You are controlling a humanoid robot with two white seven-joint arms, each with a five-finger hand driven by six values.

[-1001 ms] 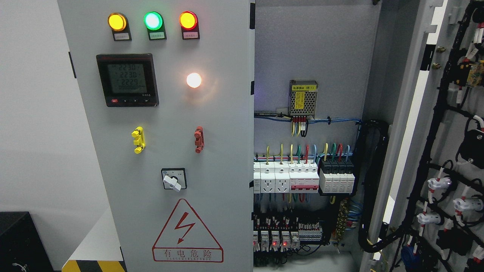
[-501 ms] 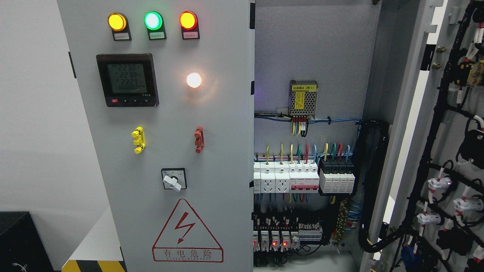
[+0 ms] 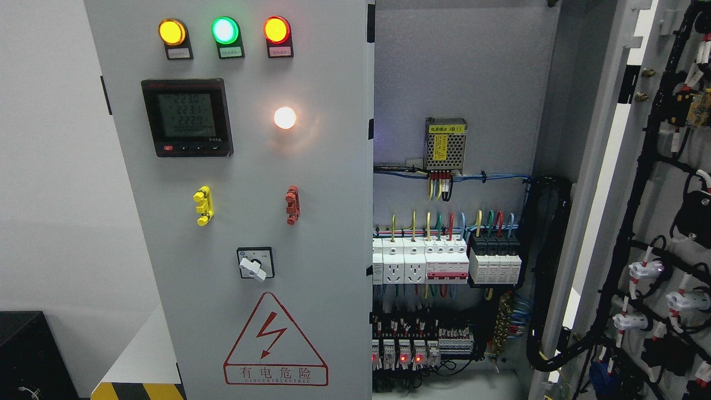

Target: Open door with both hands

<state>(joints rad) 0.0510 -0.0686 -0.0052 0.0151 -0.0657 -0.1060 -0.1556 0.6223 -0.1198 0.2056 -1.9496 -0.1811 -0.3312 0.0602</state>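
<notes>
1. The right door (image 3: 655, 222) stands swung wide at the frame's right edge, baring the wiring (image 3: 444, 261).
2. The left door (image 3: 239, 222) remains closed, centre-left.
3. Neither robot hand is in view.

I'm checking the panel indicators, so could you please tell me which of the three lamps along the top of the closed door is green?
The middle lamp is green; the left lamp glows amber and the right lamp red.
</notes>
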